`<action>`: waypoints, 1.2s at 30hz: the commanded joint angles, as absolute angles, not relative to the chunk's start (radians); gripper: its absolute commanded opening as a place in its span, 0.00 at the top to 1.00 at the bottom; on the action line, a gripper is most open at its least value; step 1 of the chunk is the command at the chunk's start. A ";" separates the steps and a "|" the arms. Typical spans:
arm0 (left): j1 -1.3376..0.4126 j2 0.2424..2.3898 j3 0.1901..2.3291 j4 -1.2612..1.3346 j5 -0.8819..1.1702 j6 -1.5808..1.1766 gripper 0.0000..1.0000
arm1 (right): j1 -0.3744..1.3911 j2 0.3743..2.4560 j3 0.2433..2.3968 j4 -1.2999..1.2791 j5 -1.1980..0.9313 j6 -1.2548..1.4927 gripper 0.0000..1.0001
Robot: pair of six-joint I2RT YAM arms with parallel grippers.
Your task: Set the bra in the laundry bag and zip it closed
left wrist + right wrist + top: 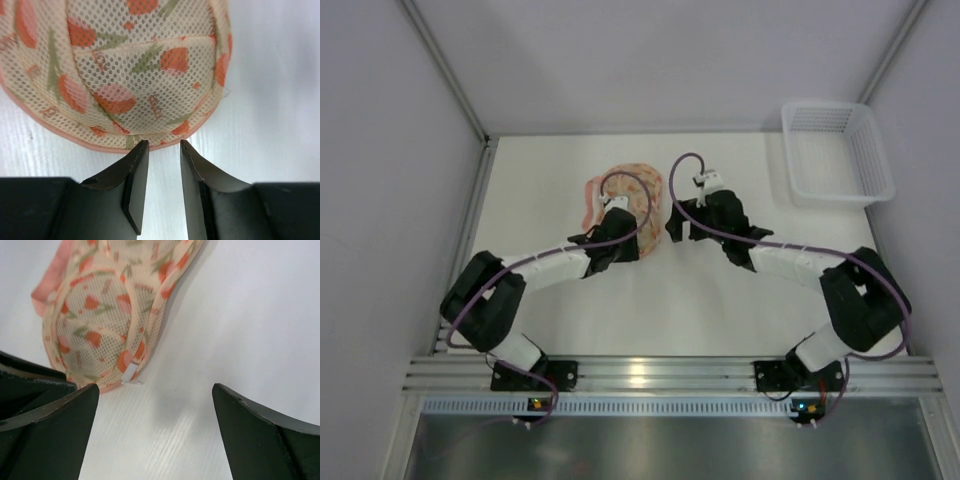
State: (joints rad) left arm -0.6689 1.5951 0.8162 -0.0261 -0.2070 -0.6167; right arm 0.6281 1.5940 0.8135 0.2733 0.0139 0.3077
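Observation:
The laundry bag (pixel 630 185) lies at the middle back of the table, a domed mesh pouch with an orange-pink pattern and a pink rim. It looks closed in the left wrist view (pixel 125 75). No bra shows in any view. My left gripper (pixel 617 212) is at the bag's near edge. Its fingertips (pixel 164 145) are a narrow gap apart, just short of the pink rim, with bare table between them. My right gripper (pixel 675 225) is wide open and empty, just right of the bag (pixel 100 315). A small white zipper pull (pixel 131 374) sits at the bag's near edge.
A white plastic mesh basket (pixel 835 150) stands at the back right corner. A pink strap loop (pixel 588 200) sticks out on the bag's left side. Grey walls enclose the white table on the left, back and right.

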 commanded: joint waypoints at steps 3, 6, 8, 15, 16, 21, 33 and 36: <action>-0.640 1.418 0.925 -0.156 -0.204 -0.512 0.57 | 0.526 1.376 0.903 0.123 0.028 0.305 0.01; -0.597 1.330 0.956 -0.198 -0.169 -0.482 0.50 | 0.477 1.290 0.923 0.043 0.052 0.293 0.01; -0.566 1.263 0.977 -0.222 -0.178 -0.465 0.41 | 0.460 1.237 0.939 -0.029 0.113 0.273 0.01; -0.476 1.040 0.984 -0.307 -0.204 -0.440 0.17 | 0.460 1.043 0.878 -0.049 0.158 0.270 0.00; -0.469 0.970 0.968 -0.304 -0.203 -0.458 0.17 | 0.460 1.019 0.859 -0.035 0.152 0.279 0.01; -0.469 0.780 0.829 -0.305 -0.244 -0.500 0.13 | 0.460 0.867 0.659 0.131 0.104 0.325 0.01; -0.468 0.598 0.641 -0.327 -0.239 -0.566 0.13 | 0.460 0.764 0.422 0.256 0.071 0.393 0.01; -0.468 0.607 0.646 -0.327 -0.236 -0.560 0.13 | 0.460 0.773 0.440 0.253 0.071 0.394 0.01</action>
State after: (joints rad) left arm -0.4709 0.6128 0.6334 -0.3531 -0.2260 -0.5522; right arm 0.4644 0.7773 0.3897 0.1783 0.0837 0.3782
